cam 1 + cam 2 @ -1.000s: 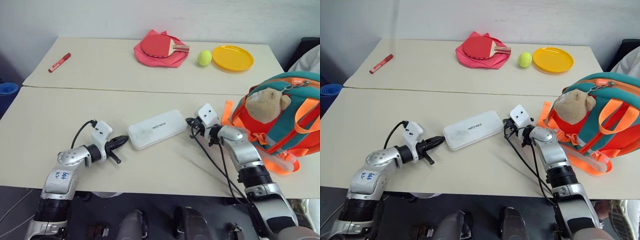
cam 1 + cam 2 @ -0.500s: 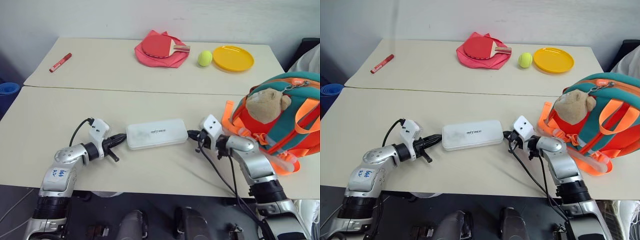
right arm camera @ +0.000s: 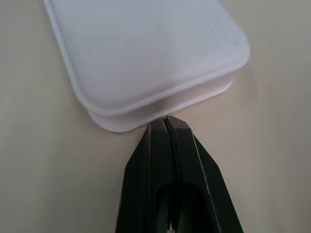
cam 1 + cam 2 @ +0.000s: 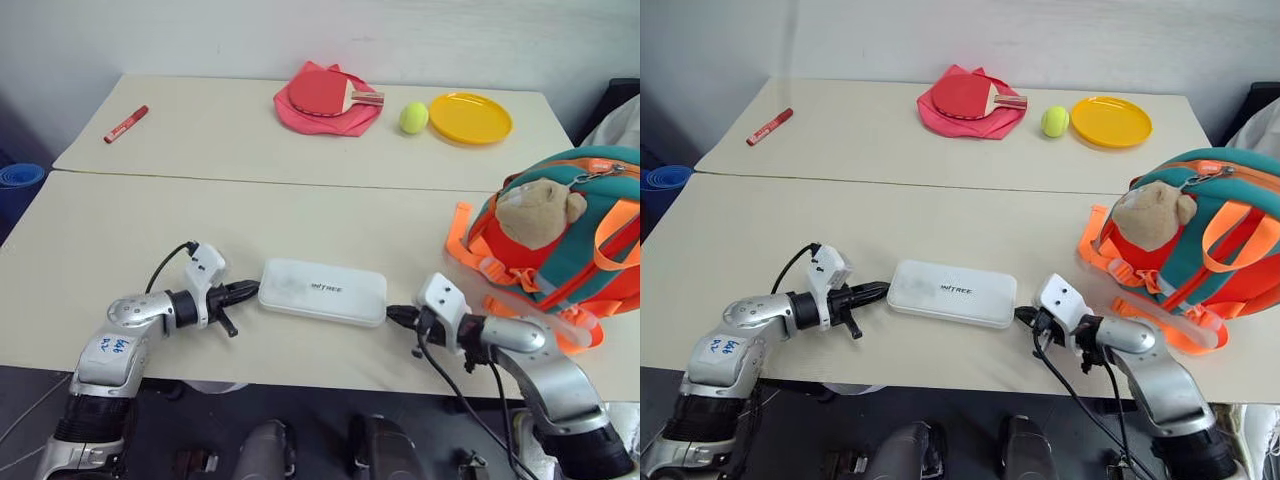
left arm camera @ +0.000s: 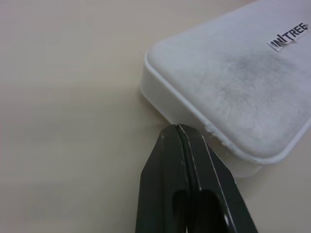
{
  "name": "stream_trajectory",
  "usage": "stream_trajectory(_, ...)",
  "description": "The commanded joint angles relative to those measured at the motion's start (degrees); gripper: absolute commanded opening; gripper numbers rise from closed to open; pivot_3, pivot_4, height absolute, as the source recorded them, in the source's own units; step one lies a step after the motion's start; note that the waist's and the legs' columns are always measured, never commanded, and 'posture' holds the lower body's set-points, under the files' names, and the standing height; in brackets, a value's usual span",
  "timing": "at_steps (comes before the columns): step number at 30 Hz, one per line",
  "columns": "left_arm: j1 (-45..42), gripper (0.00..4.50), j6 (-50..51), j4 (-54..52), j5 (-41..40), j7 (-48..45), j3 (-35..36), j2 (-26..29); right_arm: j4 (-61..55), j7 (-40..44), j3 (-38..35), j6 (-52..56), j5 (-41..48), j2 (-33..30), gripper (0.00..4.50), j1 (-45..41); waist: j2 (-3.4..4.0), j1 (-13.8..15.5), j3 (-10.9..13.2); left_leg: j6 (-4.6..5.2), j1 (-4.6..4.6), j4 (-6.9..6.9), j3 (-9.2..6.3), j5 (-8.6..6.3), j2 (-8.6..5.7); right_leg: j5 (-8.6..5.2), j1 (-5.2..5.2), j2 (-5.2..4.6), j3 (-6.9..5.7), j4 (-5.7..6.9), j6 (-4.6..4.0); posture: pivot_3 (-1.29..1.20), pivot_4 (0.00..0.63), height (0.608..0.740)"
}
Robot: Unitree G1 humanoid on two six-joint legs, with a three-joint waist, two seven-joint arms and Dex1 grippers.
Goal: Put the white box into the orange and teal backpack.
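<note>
White box: the white box (image 4: 323,291) lay flat on the near table (image 4: 100,230), close to its front edge and near the middle of the head view, its long side running from 9 to 3 o'clock with the right end dipping slightly toward 4; small dark lettering showed on its top face.
Left hand: the left hand (image 4: 249,291) sat at 9 o'clock of the box, its two black fingers pressed together, their tips meeting the box's left end low on its side wall; nothing was gripped.
Right hand: the right hand (image 4: 393,315) sat at 3 o'clock of the box, its fingers likewise pressed together and empty, their tips at the middle of the box's right end.
Backpack: the orange and teal backpack (image 4: 585,245) rested on the table at 3 o'clock of the box, apart from it, with a tan plush toy (image 4: 540,212) on its front and orange straps trailing toward the box.
Far table: from 12 to 1 o'clock of the box lay a red table-tennis paddle (image 4: 322,92) on a pink cloth (image 4: 325,118), then a yellow-green tennis ball (image 4: 413,117), then a yellow plate (image 4: 470,117).
Marker: a red marker (image 4: 126,123) lay on the far table at 10 o'clock.
</note>
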Motion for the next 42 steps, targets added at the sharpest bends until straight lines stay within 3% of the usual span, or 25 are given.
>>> stream_trajectory(1,1.1,0.38,3.4,-2.7,-3.5,-1.9,0.1,0.3,-1.8,0.1,-2.0,0.5,1.1,-1.7,0.00,1.7,-0.02,0.5,0.0,0.00,0.00,0.02,0.00,0.00,0.00,0.00,0.00,0.00,0.00,-0.01,0.00,0.00,0.150,0.740)
stream_trajectory(3,1.4,0.83,6.0,-2.8,-5.8,-3.6,1.0,1.7,-1.3,0.3,-3.4,0.3,1.5,-3.0,0.00,2.9,-0.02,0.7,0.0,-0.01,0.02,0.01,0.00,-0.01,0.01,0.00,-0.01,0.00,0.00,0.00,0.00,0.00,0.150,0.740)
stream_trajectory(6,-1.1,1.73,17.9,1.6,-11.8,-7.8,3.1,7.0,-0.3,0.8,-4.9,-0.7,1.9,-4.7,0.00,4.0,-0.03,1.0,0.0,-0.01,-0.01,0.02,-0.04,-0.01,0.00,0.00,-0.02,0.00,-0.02,-0.02,0.00,0.00,0.150,0.740)
stream_trajectory(9,-8.0,2.68,31.9,9.9,-17.6,-17.0,-0.1,14.2,1.1,1.0,-5.5,-1.7,2.0,-5.9,0.00,3.7,-0.04,0.9,0.0,-0.01,0.01,0.06,-0.06,-0.01,0.00,-0.01,-0.01,0.03,-0.04,0.02,-0.01,0.00,0.150,0.740)
stream_trajectory(15,-26.0,4.45,38.0,30.2,-13.8,-17.2,-6.3,10.0,3.1,0.4,-4.7,-3.3,1.6,-5.6,0.00,2.4,-0.08,1.5,0.0,0.03,-0.01,0.10,-0.08,0.03,-0.10,-0.02,0.01,0.06,-0.07,0.06,-0.03,0.00,0.150,0.740)
stream_trajectory(18,-34.7,4.45,48.5,41.5,-13.4,-15.3,-8.5,4.7,3.7,-0.7,-3.0,-3.8,0.9,-4.3,0.00,1.0,-0.15,1.6,0.0,0.07,-0.09,0.18,-0.06,0.05,-0.11,-0.01,-0.02,0.17,-0.11,0.30,-0.01,0.00,0.150,0.740)
stream_trajectory(25,-39.5,4.45,49.9,48.9,-10.8,-14.7,-12.7,-2.6,6.3,-1.2,0.1,-5.1,-0.7,-2.7,0.00,-2.4,-0.20,1.0,-0.1,0.13,-0.04,0.35,-0.05,0.07,-0.16,-0.04,0.05,0.12,-0.06,0.34,0.03,0.00,0.150,0.740)
stream_trajectory(36,-40.6,4.45,56.9,49.9,-13.1,-10.1,-3.8,-9.1,10.0,-1.9,2.5,-7.9,-1.7,1.2,0.00,-5.2,-0.34,0.7,-0.2,0.10,-0.01,0.45,-0.10,0.06,-0.14,-0.04,0.10,-0.02,-0.03,0.35,0.03,0.00,0.150,0.740)
stream_trajectory(39,-38.5,3.91,56.9,46.1,-13.5,-8.3,-2.8,-9.6,9.6,-2.1,2.1,-7.5,-1.2,1.7,0.00,-4.4,-0.34,0.6,-0.2,0.09,-0.01,0.45,-0.10,0.05,-0.12,-0.04,0.10,0.00,-0.02,0.39,0.04,0.00,0.150,0.740)
stream_trajectory(42,-35.3,2.98,58.5,41.1,-16.0,-7.7,-1.8,-9.2,8.6,-2.3,0.8,-7.7,-0.2,2.1,0.00,-2.7,-0.34,0.5,-0.2,0.04,-0.01,0.45,-0.09,0.03,-0.08,-0.04,0.09,0.02,0.00,0.41,0.03,0.00,0.150,0.740)
